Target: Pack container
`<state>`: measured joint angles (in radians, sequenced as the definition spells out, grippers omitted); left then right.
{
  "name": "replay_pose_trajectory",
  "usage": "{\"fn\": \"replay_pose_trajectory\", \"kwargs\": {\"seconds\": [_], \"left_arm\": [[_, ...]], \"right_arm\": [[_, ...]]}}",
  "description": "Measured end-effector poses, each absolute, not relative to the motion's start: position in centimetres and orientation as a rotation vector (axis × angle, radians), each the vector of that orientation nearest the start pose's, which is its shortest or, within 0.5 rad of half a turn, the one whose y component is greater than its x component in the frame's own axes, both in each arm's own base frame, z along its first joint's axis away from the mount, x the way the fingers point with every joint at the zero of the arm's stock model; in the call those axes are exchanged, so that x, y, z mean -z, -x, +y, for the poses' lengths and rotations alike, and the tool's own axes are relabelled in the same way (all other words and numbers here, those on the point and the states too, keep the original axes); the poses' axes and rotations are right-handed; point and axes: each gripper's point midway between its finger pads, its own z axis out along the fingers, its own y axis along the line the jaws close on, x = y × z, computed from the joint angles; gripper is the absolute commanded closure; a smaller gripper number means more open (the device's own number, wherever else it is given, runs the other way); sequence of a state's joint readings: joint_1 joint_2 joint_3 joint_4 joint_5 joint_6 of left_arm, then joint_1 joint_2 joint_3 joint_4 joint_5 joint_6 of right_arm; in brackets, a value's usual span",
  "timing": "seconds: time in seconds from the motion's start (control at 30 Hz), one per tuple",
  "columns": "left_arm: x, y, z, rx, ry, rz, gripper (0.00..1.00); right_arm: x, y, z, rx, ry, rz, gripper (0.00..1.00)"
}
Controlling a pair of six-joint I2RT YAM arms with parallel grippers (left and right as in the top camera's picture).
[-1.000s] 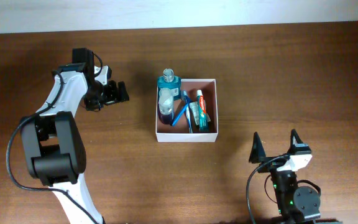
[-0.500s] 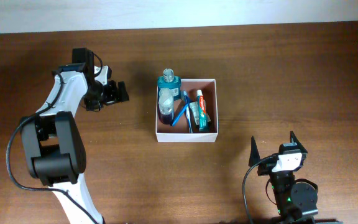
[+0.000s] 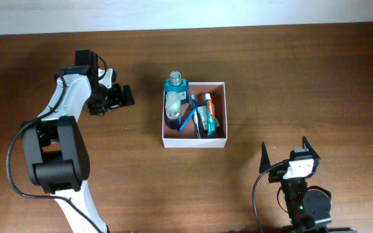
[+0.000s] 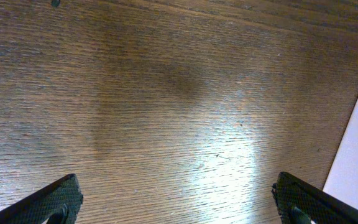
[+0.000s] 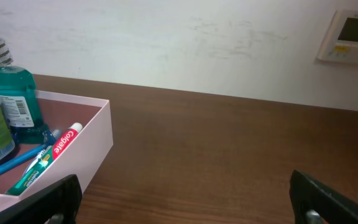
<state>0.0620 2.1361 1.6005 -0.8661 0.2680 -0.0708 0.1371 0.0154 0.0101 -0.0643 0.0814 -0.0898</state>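
A dark brown wood-grain table (image 3: 303,77) runs to a white wall (image 5: 166,43) (a small beige panel (image 5: 352,35) hangs there). The square, shallow white-walled container (image 3: 195,143) sits mid-table holding toiletries (image 3: 203,115). It is well apart from the left gripper (image 3: 127,96) and the right gripper (image 3: 285,144), both spread wide and empty.

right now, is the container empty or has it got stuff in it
Not empty: a toothpaste tube, a blue toothbrush and a bottle sit inside the container.

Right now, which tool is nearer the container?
Left. The left tool sits open just off the container's left wall, near its far corner. The right tool, also open, is farther away, out beyond the near right corner.
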Motion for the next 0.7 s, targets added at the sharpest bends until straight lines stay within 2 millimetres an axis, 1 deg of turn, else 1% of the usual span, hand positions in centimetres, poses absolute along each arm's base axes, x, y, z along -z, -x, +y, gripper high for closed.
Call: {"fn": "replay_pose_trajectory", "kwargs": {"seconds": [0.33,0.43,0.5,0.57,0.6,0.67,0.7], "left_arm": [[-2.7,-44.5,-1.8,0.398,0.162,2.944,0.01],[-2.8,-44.5,-2.2,0.397,0.147,2.944,0.01],[-3.5,-44.5,-3.0,0.390,0.114,2.932,0.01],[-5.5,-44.4,-4.7,0.385,0.047,2.897,0.01],[-7.0,-44.4,-5.8,0.385,0.004,2.865,0.01],[-11.3,-44.2,-8.8,0.396,-0.109,2.768,0.01],[-13.9,-43.8,-10.4,0.405,-0.167,2.707,0.01]], "right_arm": [[-15.9,-24.6,2.0,0.031,0.124,1.636,0.02],[-15.9,-24.6,2.0,0.031,0.124,1.635,0.02],[-15.9,-24.6,2.0,0.031,0.124,1.636,0.02],[-15.9,-24.6,2.0,0.031,0.123,1.636,0.02],[-15.9,-24.6,2.0,0.031,0.124,1.636,0.02],[-15.9,-24.6,2.0,0.031,0.124,1.636,0.02],[-15.9,-24.6,2.0,0.031,0.124,1.636,0.02]]}}
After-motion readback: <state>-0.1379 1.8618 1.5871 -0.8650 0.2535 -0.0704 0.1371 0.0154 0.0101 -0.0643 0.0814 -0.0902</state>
